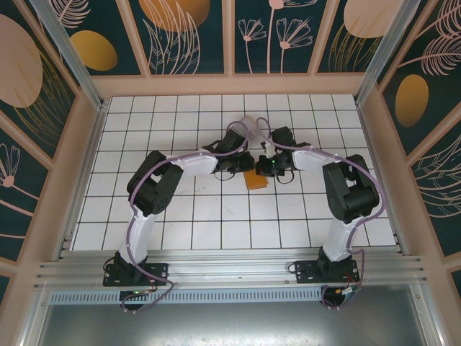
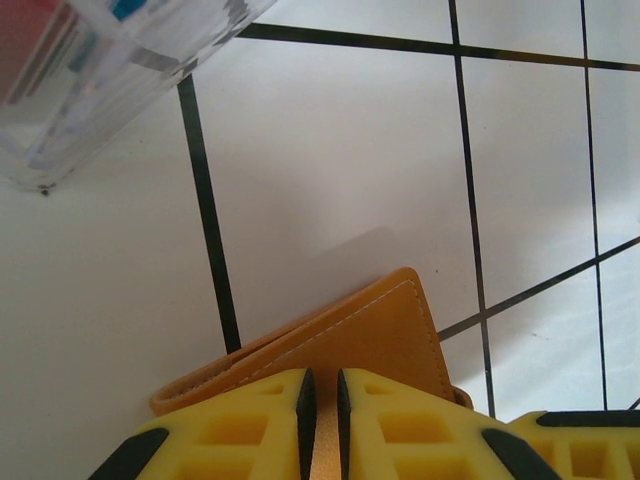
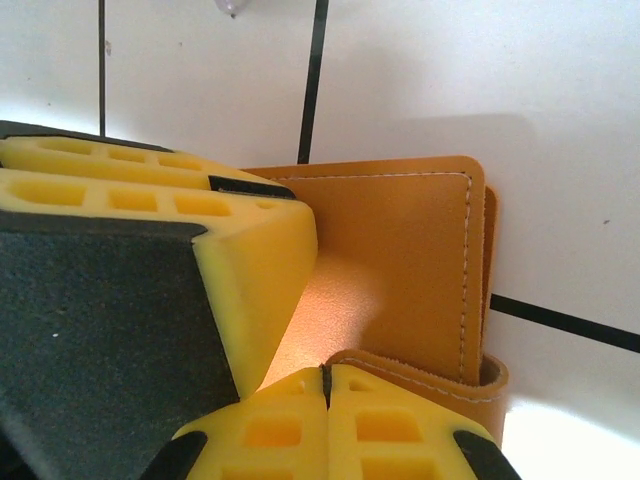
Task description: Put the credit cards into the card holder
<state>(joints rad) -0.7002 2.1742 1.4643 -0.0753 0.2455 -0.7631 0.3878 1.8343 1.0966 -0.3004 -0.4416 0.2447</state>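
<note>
Between the two grippers, near the middle of the white tiled table point(image 1: 187, 216), the card holder point(image 1: 256, 180) lies flat with its orange cover up and one flap curled over at an edge. At one edge of the holder the left gripper point(image 2: 322, 378) is pinched onto it, a sliver of orange showing between its yellow fingers point(image 2: 250, 415); at another edge the right gripper point(image 3: 327, 372) is fully closed, pads meeting flush, tips against the curled flap. Beyond the holder and apart from it stands a clear box point(image 2: 110, 70), a red card point(image 2: 30, 40) blurred through its wall.
</note>
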